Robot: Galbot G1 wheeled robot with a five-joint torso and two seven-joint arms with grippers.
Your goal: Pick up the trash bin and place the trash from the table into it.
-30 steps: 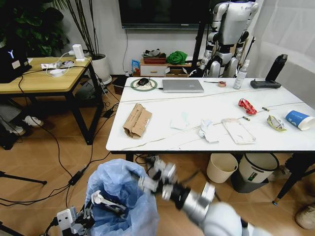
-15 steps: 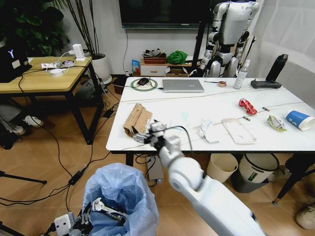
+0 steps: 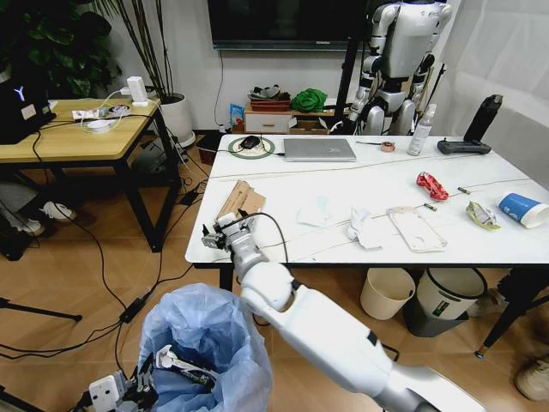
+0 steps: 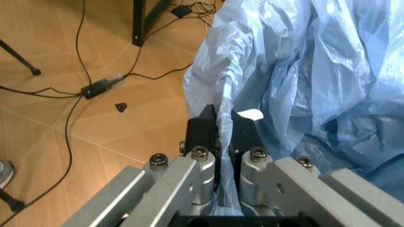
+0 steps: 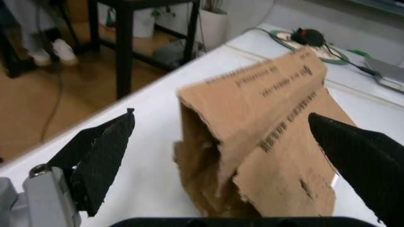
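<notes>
The crumpled brown paper bag lies at the near left corner of the marble desk, directly ahead of the right claw, whose fingers are spread wide, one on each side of the bag and not touching it. Farther right of that claw on the desk lie white tissues, a flat white pouch, a red wrapper, a yellowish wrapper and a paper cup. Below the desk edge, the left claw is pressed together, pinching the light-blue bag of the trash bin.
</notes>
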